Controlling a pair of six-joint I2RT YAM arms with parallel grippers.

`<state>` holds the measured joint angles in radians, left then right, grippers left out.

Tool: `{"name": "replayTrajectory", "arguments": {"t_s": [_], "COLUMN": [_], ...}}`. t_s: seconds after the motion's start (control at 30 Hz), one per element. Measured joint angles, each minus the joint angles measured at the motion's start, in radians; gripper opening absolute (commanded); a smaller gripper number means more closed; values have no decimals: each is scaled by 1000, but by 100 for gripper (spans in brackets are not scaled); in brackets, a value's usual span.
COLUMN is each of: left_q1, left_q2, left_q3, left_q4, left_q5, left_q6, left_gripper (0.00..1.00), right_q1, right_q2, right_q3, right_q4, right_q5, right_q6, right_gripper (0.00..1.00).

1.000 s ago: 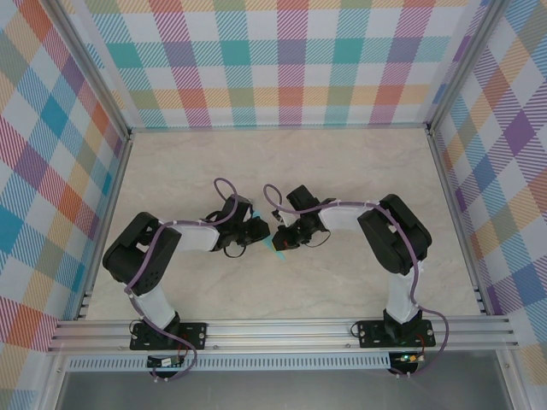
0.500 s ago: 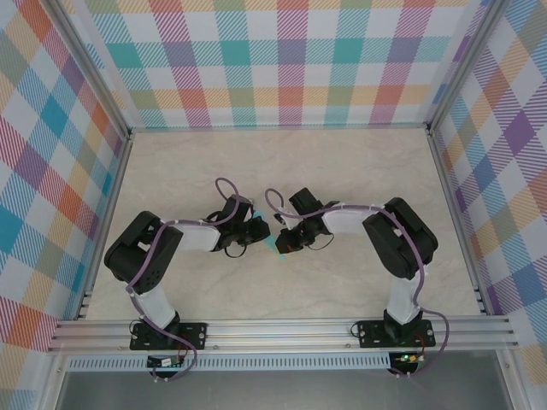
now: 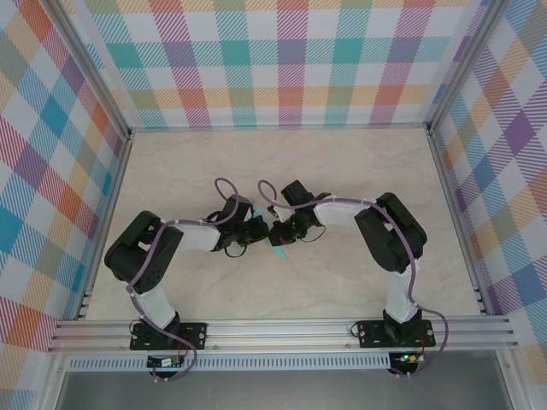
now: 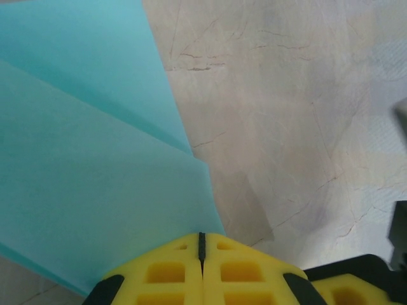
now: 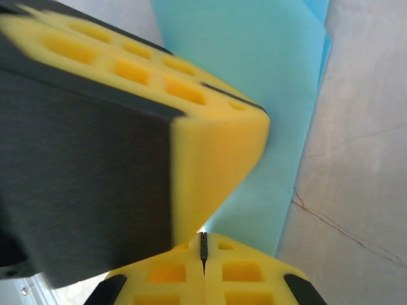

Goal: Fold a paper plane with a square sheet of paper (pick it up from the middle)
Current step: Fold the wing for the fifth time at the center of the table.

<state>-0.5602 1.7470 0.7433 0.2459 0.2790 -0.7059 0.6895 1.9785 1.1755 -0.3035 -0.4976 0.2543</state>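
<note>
Top external is showing a sliver of the creased, thin turquoise paper sheet (image 3: 278,253) mid-table on the beige marbled tabletop (image 3: 359,171). The rest is lying hidden beneath the meeting grippers, so its long axis is unclear. The left gripper (image 4: 201,244) and right gripper (image 5: 203,249) are sitting clenched, yellow tips overlapping the sheet's edge.

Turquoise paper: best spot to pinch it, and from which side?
Likely the corner of the turquoise paper that ends at the shut left gripper: pinch across that edge, coming in low from the open table side. The sheet is thin, layered and seems to lie flat, so a mid-sheet grab from above has nothing to bite.
</note>
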Motion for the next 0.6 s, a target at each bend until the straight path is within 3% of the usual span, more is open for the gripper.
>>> {"name": "replayTrajectory", "arguments": {"t_s": [0.23, 0.6], "left_q1": [0, 0], "left_q2": [1, 6], "left_q3": [3, 6], "left_q4": [-5, -6], "left_q5": [-3, -3], "left_q6": [-17, -41], "left_gripper": [0, 0], "right_q1": [-2, -2], "right_q2": [-8, -157], "right_q3": [-42, -258], "right_q4": [45, 90], "right_q5": [-12, -17], "right_q6": [-1, 8], "right_gripper": [0, 0]}}
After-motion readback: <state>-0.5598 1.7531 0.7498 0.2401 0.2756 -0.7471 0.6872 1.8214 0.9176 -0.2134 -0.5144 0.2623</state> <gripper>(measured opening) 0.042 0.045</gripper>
